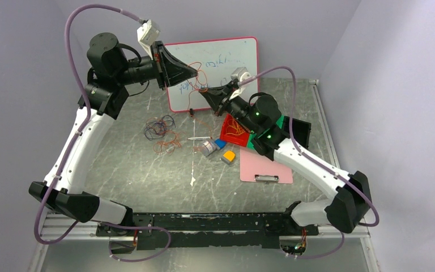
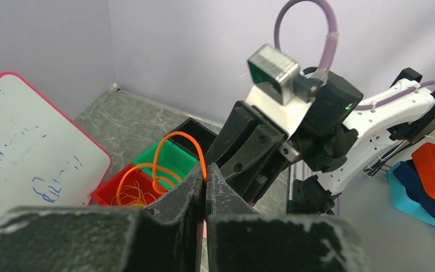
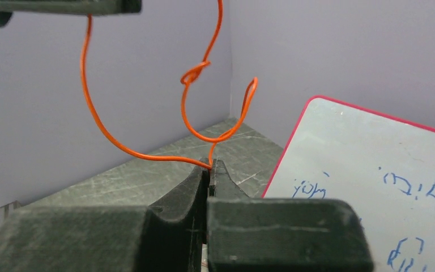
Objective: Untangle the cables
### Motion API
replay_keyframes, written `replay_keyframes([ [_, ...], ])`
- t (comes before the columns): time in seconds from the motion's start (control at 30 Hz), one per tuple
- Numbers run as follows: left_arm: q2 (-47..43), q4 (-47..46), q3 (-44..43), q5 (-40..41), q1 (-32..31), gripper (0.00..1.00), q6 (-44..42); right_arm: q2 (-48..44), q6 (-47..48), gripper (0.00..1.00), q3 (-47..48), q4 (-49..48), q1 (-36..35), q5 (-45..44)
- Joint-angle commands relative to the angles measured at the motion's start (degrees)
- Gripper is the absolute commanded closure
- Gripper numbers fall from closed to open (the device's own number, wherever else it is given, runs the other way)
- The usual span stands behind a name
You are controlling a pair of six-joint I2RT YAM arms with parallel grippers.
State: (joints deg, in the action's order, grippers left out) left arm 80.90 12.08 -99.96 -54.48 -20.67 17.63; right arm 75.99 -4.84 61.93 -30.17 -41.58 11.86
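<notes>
The whiteboard (image 1: 212, 73) at the table's (image 1: 147, 181) twelve o'clock makes the thin wire in front of it hard to trace from above. The right arm hides part of the red bin (image 1: 232, 129) at two o'clock. The left gripper (image 2: 205, 177) and right gripper (image 3: 210, 169) both sit mid-air, jaws pinched tight on one knotted orange cable (image 3: 195, 73) looping between them. The remaining tangle of cables (image 1: 161, 133) lies at ten o'clock. A pink clipboard (image 1: 266, 167) lies at four.

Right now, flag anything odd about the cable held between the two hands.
The orange cable pinched by the left hand and right hand carries a small knot mid-air, where the strand twists on itself.
</notes>
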Motion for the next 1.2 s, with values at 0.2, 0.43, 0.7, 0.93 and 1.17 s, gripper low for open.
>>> replay_keyframes([
  [0.2, 0.6, -1.7, 1.4, 3.3, 0.5, 0.66, -0.7, -8.9, 3.1, 1.0, -1.7, 6.7, 0.5, -4.5],
  [0.43, 0.9, -4.2, 4.0, 2.7, 0.5, 0.37, 0.3, -14.1, 4.8, 1.0, -0.3, 15.5, 0.7, -16.6],
  [0.7, 2.2, -5.6, 6.1, 1.1, 0.5, 0.11, 0.7, -15.3, 7.6, 1.0, 4.5, 28.7, 2.0, -33.3],
  [0.93, 3.0, -4.9, 7.5, 1.9, 0.7, 0.03, -0.4, -16.2, 7.8, 1.0, 5.6, 33.9, 5.2, -44.1],
  [1.17, 4.1, 0.0, 7.9, 7.9, 1.3, 0.01, -3.1, -15.7, 6.3, 1.0, 6.3, 35.7, 12.3, -44.8],
])
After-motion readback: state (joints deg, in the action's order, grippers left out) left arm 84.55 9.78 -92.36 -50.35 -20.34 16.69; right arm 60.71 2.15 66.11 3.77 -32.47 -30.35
